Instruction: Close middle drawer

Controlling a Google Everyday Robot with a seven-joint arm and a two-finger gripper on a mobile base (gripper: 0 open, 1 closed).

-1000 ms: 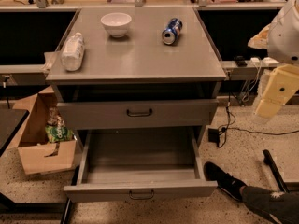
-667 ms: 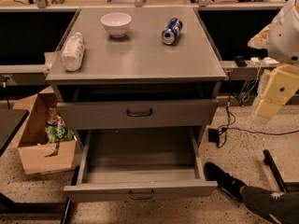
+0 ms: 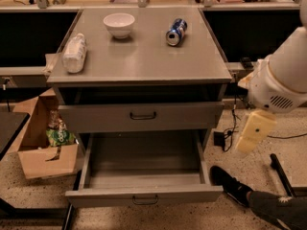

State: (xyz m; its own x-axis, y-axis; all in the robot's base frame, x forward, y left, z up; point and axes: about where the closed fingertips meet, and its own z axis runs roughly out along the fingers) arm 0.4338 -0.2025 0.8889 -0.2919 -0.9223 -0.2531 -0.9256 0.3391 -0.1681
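The middle drawer (image 3: 144, 196) is pulled far out at the bottom of the grey cabinet (image 3: 144, 56). It is wide, shallow and empty, with a low front panel and a small dark bar handle. Above it, the taller-fronted drawer (image 3: 143, 116) stands slightly out, with a dark gap over it. My gripper (image 3: 253, 132) is the cream-coloured end of the white arm. It hangs in the air to the right of the cabinet, at about the level between the two drawers, and touches nothing.
A white bowl (image 3: 119, 24), a blue can (image 3: 176, 31) lying on its side and a white plastic bottle (image 3: 74, 53) are on the cabinet top. A cardboard box (image 3: 45, 152) with a green bag stands on the left. A person's shoe (image 3: 229, 183) and leg are at the lower right, with cables on the floor.
My arm and gripper have moved down and to the left, closer to the cabinet's right side. The drawers and the things on top have not moved.
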